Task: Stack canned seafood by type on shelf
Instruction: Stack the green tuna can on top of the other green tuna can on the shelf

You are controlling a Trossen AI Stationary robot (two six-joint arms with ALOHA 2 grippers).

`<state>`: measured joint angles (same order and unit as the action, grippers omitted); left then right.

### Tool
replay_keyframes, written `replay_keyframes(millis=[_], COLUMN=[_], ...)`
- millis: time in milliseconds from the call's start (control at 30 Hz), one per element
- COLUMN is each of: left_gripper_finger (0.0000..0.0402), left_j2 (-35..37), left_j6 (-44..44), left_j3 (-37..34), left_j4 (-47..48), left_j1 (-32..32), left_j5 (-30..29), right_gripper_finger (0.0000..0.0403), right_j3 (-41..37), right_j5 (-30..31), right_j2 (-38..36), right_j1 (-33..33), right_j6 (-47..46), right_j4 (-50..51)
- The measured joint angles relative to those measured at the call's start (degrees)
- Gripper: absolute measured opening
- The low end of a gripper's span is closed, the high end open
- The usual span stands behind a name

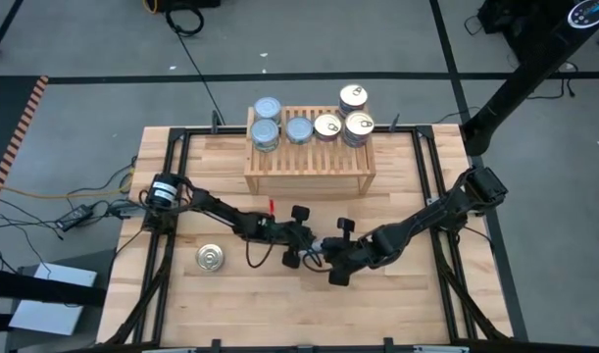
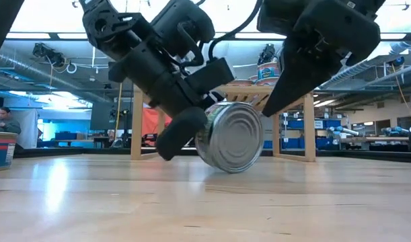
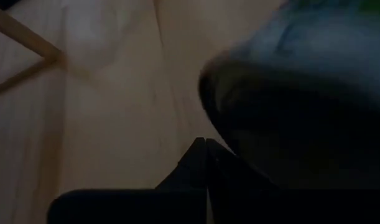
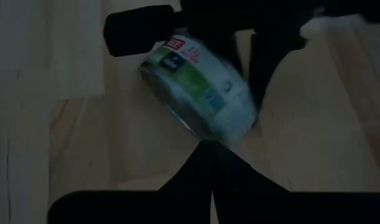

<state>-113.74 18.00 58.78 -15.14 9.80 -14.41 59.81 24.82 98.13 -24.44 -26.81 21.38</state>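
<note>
A short tin (image 2: 230, 138) with a green label (image 4: 199, 87) sits tilted at mid-table, its lower rim on the planks. My left gripper (image 1: 297, 235) reaches it from the table's left and is shut beside it. My right gripper (image 1: 340, 252) hovers open just right of the tin, touching nothing. The wooden shelf (image 1: 309, 175) stands at the far edge. On its slatted top sit three silvery-blue-lidded tins (image 1: 267, 132) on the left and three golden-lidded tins (image 1: 359, 126) on the right. Another golden-lidded tin (image 1: 210, 257) stands upright on the table, near left. My left gripper is beside the tin's round side wall, its two fingers shut together. The fingers slant down from the table's left. The tin is tilted, its flat end facing the near edge and its lower rim (image 2: 225, 169) on the table.
Black frame rails (image 1: 172, 196) run along the tabletop's left and right sides. Bare planks (image 1: 397, 294) lie toward the near edge. Cables trail off the table's left. A person (image 2: 3, 121) sits far back in the room.
</note>
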Motion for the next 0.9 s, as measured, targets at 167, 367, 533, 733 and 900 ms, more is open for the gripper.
replay_keyframes(millis=[167, 367, 533, 733, 900], left_gripper_finger=[0.0000, 0.0000, 0.0000, 0.0000, 0.0000], left_j2=[0.13, -0.27, -0.27, -0.27, -0.08], left_j6=[-0.22, -0.46, -0.39, -0.33, -0.50], left_j3=[-0.02, -0.04, -0.04, -0.04, -0.86], left_j4=[-0.17, 0.67, 0.34, 0.40, -0.68], left_j1=[0.00, 0.04, -0.02, -0.02, -0.02], left_j5=[0.04, 0.92, 0.43, -0.84, -0.86], right_gripper_finger=[0.0009, 0.0011, 0.0029, 0.0069, 0.0111], right_j3=[0.02, 0.04, 0.04, 0.07, 0.07], right_j5=[-0.71, -0.94, -0.92, -0.92, -0.92], right_j2=[0.00, -0.04, -0.04, -0.09, -0.11], right_j1=[0.51, 0.65, 0.65, 0.67, 0.67], right_j6=[0.00, 0.80, 1.51, 2.88, 3.94], right_j4=[-0.31, -0.45, -0.43, 0.11, 0.26])
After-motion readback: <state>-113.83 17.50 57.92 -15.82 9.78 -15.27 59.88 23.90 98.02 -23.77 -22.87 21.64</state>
